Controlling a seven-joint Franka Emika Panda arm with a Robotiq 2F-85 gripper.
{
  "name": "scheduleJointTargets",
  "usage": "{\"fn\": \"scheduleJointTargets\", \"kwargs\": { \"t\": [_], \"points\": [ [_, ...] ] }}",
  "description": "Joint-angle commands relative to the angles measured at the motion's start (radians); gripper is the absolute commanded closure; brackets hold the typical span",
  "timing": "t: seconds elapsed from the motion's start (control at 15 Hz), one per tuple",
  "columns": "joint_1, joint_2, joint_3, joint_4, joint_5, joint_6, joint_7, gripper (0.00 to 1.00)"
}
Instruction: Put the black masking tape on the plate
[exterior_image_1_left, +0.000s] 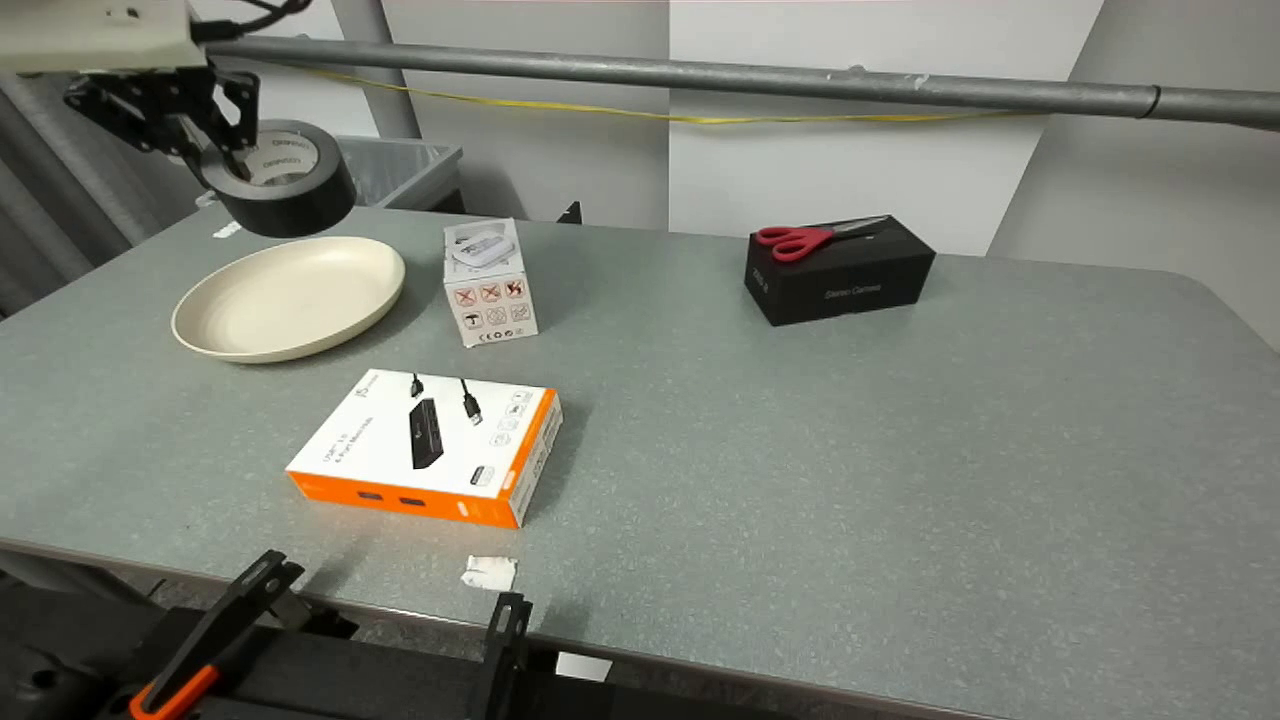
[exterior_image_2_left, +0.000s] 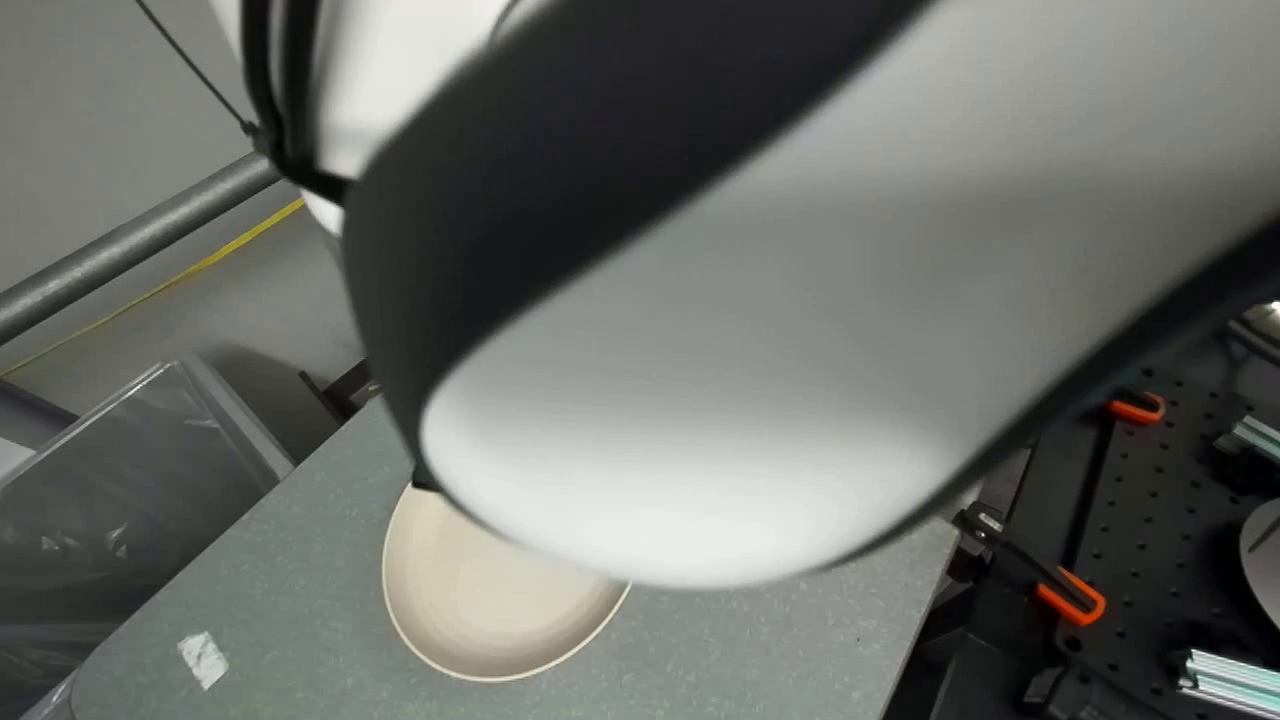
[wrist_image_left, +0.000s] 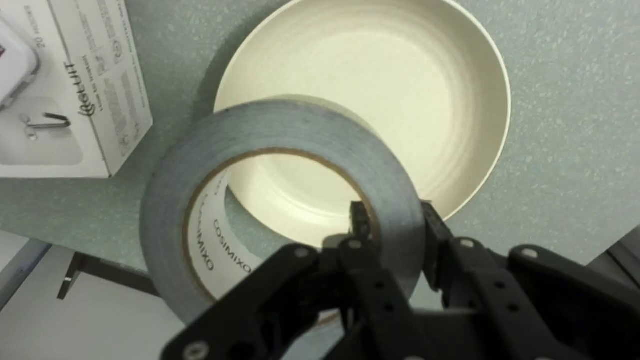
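The black masking tape (exterior_image_1_left: 300, 208) is a dark roll with a white inner core. My gripper (exterior_image_1_left: 218, 165) is shut on one side of its ring, one finger inside the hollow and one outside. In the wrist view the gripper (wrist_image_left: 395, 220) pinches the right side of the tape (wrist_image_left: 295, 122). The tape hangs in the air above the far-left part of the table. The cream plate (exterior_image_1_left: 290, 300) lies below it on the table. In the wrist view the tape covers part of the plate (wrist_image_left: 400, 85). The plate (exterior_image_2_left: 500, 610) also shows below the arm, which hides tape and gripper there.
A white box (exterior_image_1_left: 490, 285) stands right beside the plate. An orange and white box (exterior_image_1_left: 425, 450) lies nearer the front edge. A black box (exterior_image_1_left: 860, 280) bears red scissors (exterior_image_1_left: 793, 242) at the back. A grey bin (exterior_image_1_left: 400, 170) stands behind the table, below a metal rail (exterior_image_1_left: 700, 77).
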Motion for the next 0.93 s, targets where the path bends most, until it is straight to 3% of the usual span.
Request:
{"fn": "scheduleJointTargets", "kwargs": {
  "t": [0.0, 0.47, 0.87],
  "points": [
    [0.016, 0.094, 0.013, 0.052, 0.006, -0.016, -0.03, 0.93],
    [0.053, 0.247, -0.03, 0.13, -0.082, 0.005, -0.006, 0.93],
    [0.06, 0.353, -0.025, 0.237, -0.106, -0.004, -0.057, 0.93]
  ]
}}
